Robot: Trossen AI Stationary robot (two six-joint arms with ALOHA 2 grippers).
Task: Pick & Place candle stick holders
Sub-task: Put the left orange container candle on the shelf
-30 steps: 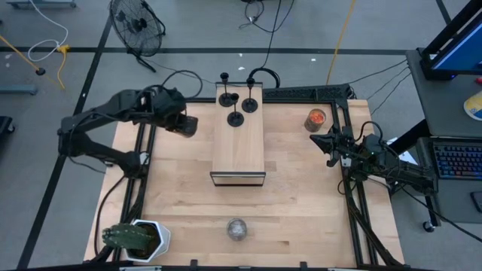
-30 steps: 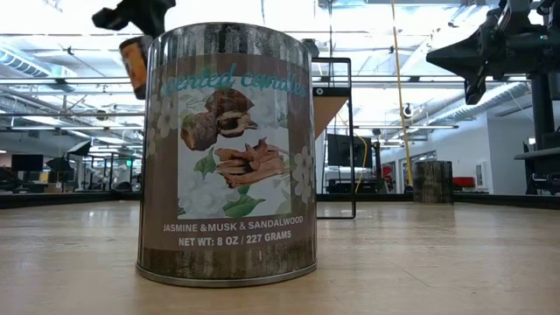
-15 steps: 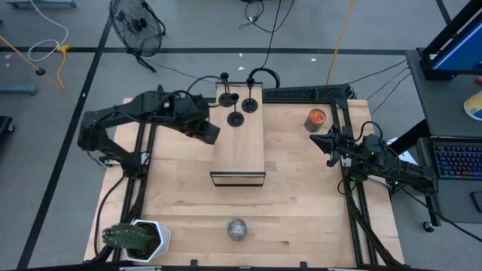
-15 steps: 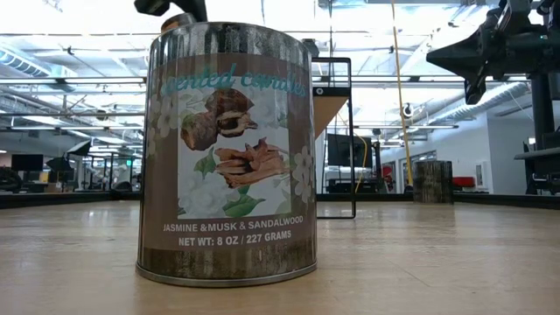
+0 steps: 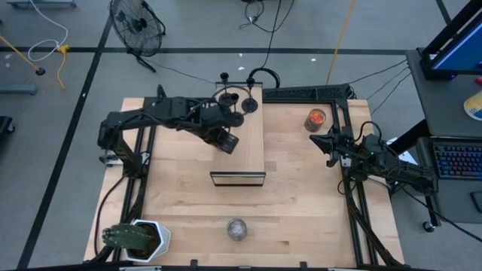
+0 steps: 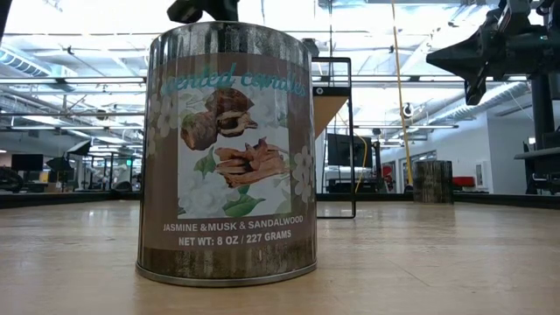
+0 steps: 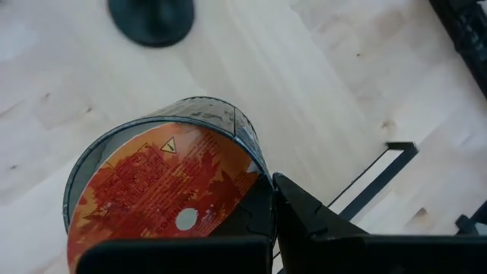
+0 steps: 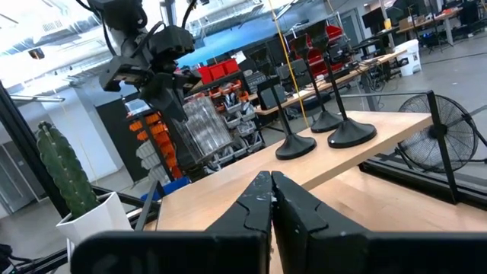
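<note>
Three black candle stick holders, each a disc base with a thin stem, stand on the far end of a wooden platform (image 5: 239, 150). All three show in the high view, and all three show in the right wrist view (image 8: 295, 146) (image 8: 326, 122) (image 8: 351, 134). My left gripper (image 5: 227, 141) hangs over the platform just near of them, shut on a metal candle tin with an orange top (image 7: 163, 190). One holder's base (image 7: 151, 19) lies just beyond the tin. My right gripper (image 5: 329, 143) is shut and empty at the table's right edge. My left gripper pinches the tin by its thin rim. One finger (image 7: 304, 217) shows inside the rim, over the orange top; the other shows outside it. The tin (image 8: 202, 125) hangs below the gripper, lifted clear above the platform.
A second orange-topped tin (image 5: 315, 119) stands at the table's far right. A silvery candle tin (image 5: 237, 228) stands near the front edge and fills the low view (image 6: 227, 153). A potted cactus (image 5: 135, 238) sits at the near left corner.
My left gripper has carried the tin toward the table's right edge, from over the table's far left part to over the platform near the holders. It has stayed shut on the tin, which stays lifted clear.
</note>
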